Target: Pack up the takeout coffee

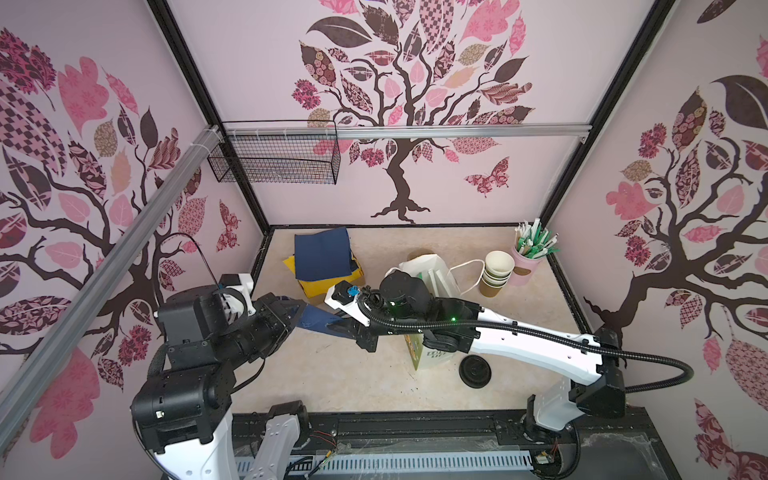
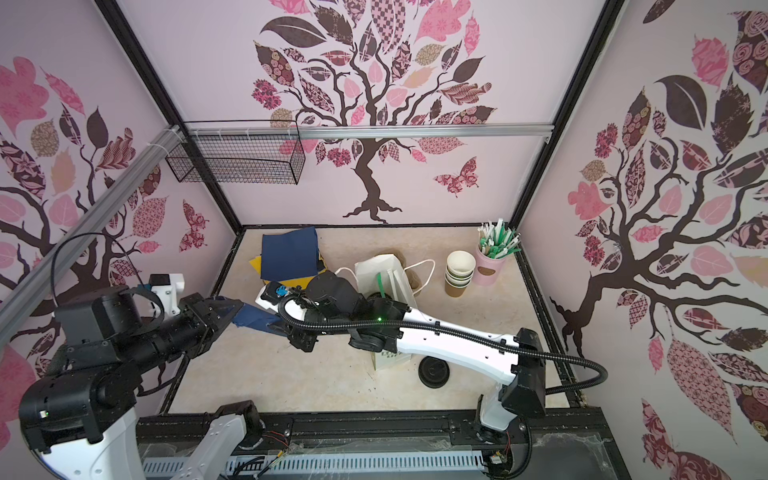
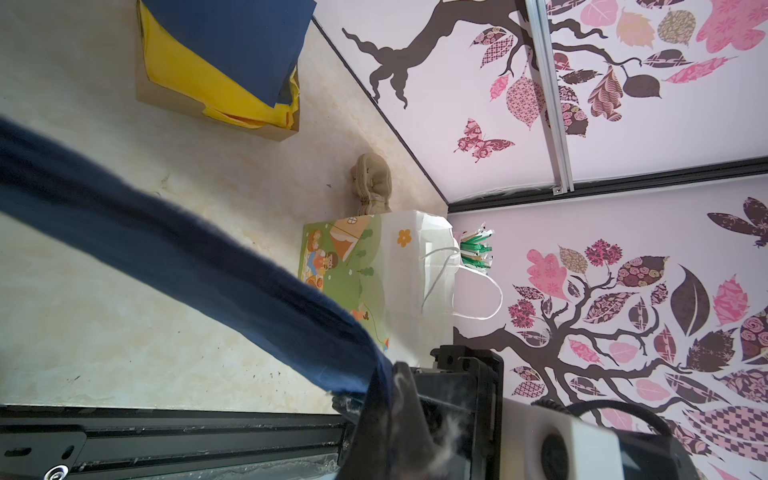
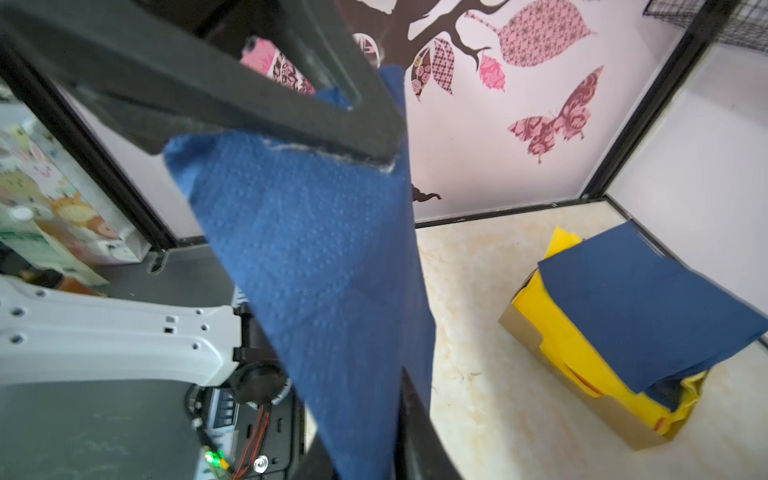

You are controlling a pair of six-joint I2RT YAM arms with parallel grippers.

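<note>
No takeout coffee shows; the inside of the white printed paper bag (image 1: 436,266) (image 2: 384,270) (image 3: 411,266) is mostly hidden behind my right arm. A dark blue napkin (image 1: 316,321) (image 2: 253,319) (image 3: 166,232) (image 4: 316,249) is stretched in the air between both grippers, left of the bag. My left gripper (image 1: 302,309) (image 2: 237,311) (image 3: 390,376) is shut on one end. My right gripper (image 1: 334,329) (image 2: 274,329) (image 4: 399,374) is closing on the other end, with the napkin running between its fingers.
A cardboard box of blue and yellow napkins (image 1: 324,259) (image 4: 623,324) stands at the back left. Nested lidless cups (image 1: 496,272) and a pink straw holder (image 1: 528,266) stand at the back right. A loose black lid (image 1: 475,371) lies in front of the bag.
</note>
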